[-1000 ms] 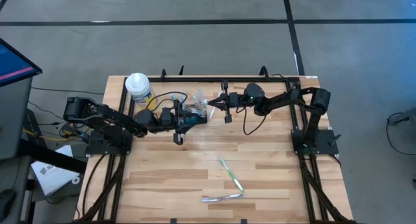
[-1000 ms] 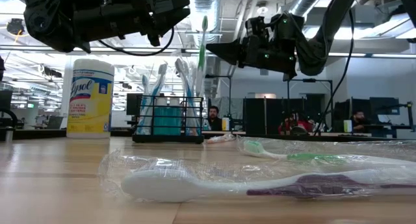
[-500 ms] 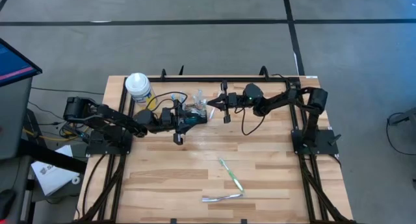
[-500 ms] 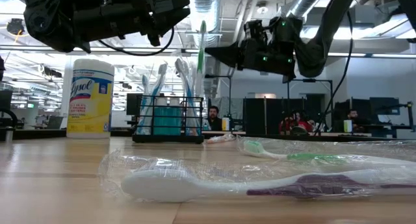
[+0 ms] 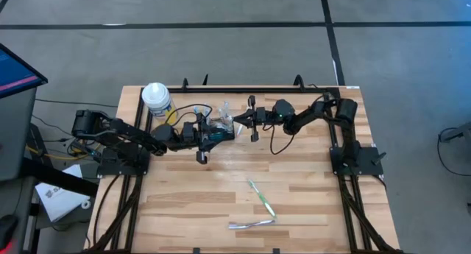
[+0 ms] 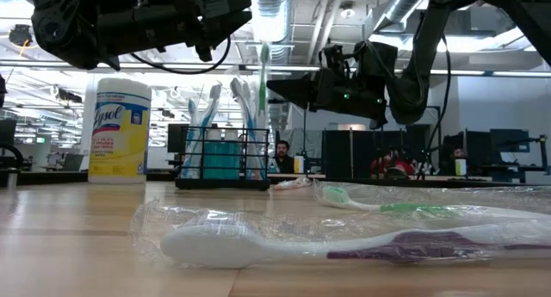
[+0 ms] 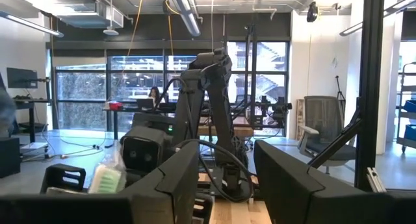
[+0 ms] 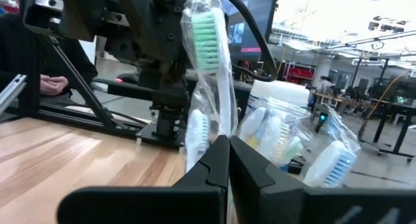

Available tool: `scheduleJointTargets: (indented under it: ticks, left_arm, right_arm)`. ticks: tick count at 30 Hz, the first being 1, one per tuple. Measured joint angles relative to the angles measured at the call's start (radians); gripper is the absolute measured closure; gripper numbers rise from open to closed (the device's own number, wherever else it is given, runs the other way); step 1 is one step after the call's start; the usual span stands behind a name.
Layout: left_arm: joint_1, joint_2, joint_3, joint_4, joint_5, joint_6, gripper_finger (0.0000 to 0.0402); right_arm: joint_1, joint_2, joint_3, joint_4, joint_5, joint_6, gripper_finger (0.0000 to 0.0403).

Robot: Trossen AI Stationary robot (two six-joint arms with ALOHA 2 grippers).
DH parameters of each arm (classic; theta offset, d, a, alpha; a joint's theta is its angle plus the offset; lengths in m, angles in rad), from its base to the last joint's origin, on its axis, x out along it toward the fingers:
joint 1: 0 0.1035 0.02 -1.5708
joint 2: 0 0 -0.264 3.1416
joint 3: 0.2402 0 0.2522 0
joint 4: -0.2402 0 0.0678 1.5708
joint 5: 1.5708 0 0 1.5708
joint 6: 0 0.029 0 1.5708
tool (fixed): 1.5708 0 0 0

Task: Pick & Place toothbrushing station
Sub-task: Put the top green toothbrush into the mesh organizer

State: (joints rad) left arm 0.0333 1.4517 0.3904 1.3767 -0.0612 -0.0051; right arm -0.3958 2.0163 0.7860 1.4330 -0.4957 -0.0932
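The toothbrushing station (image 6: 222, 159), a black wire-mesh caddy, stands at the table's far middle with several wrapped toothbrushes upright in it (image 5: 218, 127). My right gripper (image 6: 271, 86) (image 8: 228, 162) comes in from the right, above the caddy's right end. It is shut on a wrapped toothbrush with green bristles (image 6: 264, 73) (image 8: 207, 36). My left gripper (image 6: 237, 6) (image 7: 224, 178) hangs open high over the caddy with nothing between its fingers. My right gripper pinches the upper part of the toothbrush's white handle (image 8: 224, 120), a little below the head, wrapper and all, between its two shut fingers. The fingers come about level from the table's right and lie across the brush. The brush stands upright, head up. Its lower end reaches down among the brushes at the caddy's right end.
A yellow wipes canister (image 5: 156, 98) (image 6: 119, 129) with a white lid stands left of the caddy. Two more wrapped toothbrushes lie flat near the table's near edge, one green (image 5: 261, 197) and one purple (image 5: 252, 224) (image 6: 362, 241). People sit at desks in the room beyond.
My right gripper has sunk toward the caddy and shifted slightly toward the table's left. It has stayed shut on the green-bristled toothbrush, which has gone down with it, still upright.
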Motion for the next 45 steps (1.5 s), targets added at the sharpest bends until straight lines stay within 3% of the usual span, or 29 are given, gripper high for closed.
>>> scheduleJointTargets:
  ticks: [45]
  left_arm:
    - [0.0,0.0,0.0,0.0,0.002,0.0,0.0256]
  right_arm:
    - [0.017,0.001,-0.029,-0.181,0.132,0.032,0.0403]
